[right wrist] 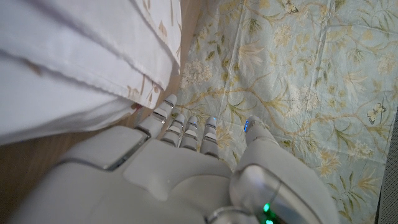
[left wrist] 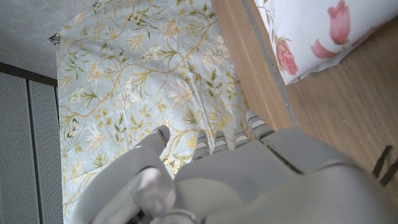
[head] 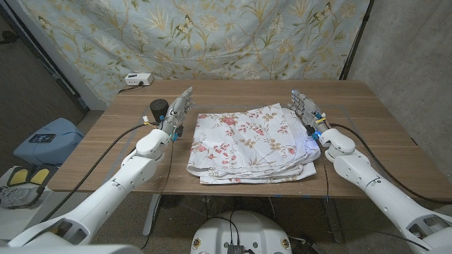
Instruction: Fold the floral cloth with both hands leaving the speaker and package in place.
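- We see the floral cloth (head: pixel 247 143) lying folded at the table's middle, seemingly finished.
- Our left hand (head: pixel 178 111) and right hand (head: pixel 305 111) flank it, fingers spread, holding nothing (likely released).
- The speaker (head: pixel 158 109) stands beside our left hand.

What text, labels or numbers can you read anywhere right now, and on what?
None can be read.
White device at the table's far left corner: any marking too small to read.
Dark speaker: no legible brand.
Floral cloth: flower print only, no words.
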